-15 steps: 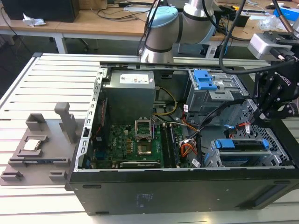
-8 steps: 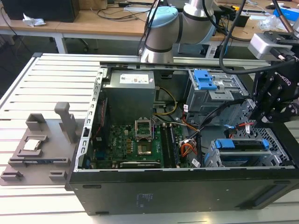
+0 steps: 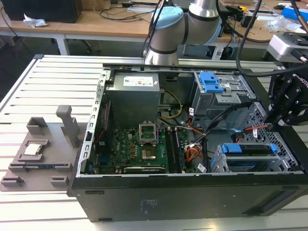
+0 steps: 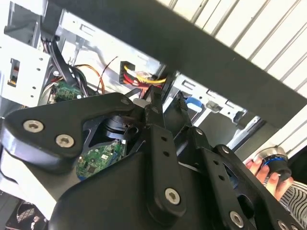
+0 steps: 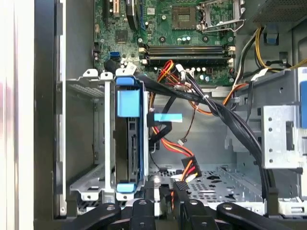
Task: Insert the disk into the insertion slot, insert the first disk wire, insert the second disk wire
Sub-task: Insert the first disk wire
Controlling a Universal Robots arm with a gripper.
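The disk (image 3: pixel 250 150) in its blue carrier sits inside the insertion slot (image 3: pixel 219 163), the low grey perforated cage at the case's front on the exterior view's right. In the first wrist view the disk (image 5: pixel 129 143) stands edge-on in the slot (image 5: pixel 88 182). My gripper (image 3: pixel 284 108) hovers above the case's edge on the exterior view's right, just past the slot. Its fingertips (image 5: pixel 178 191) stand close together around a black connector of the red, yellow and black disk wire (image 5: pixel 184 165). In the second wrist view the gripper (image 4: pixel 144 103) narrows to a point below that wire (image 4: pixel 141 76).
A taller grey cage with a blue latch (image 3: pixel 211 83) stands behind the slot. Black cables (image 5: pixel 211 108) and a blue-tagged one (image 5: pixel 168 117) cross the bay. Motherboard (image 3: pixel 144 149) and power supply (image 3: pixel 132 96) lie on the exterior view's left. A hand (image 4: pixel 261 167) holds a round knob.
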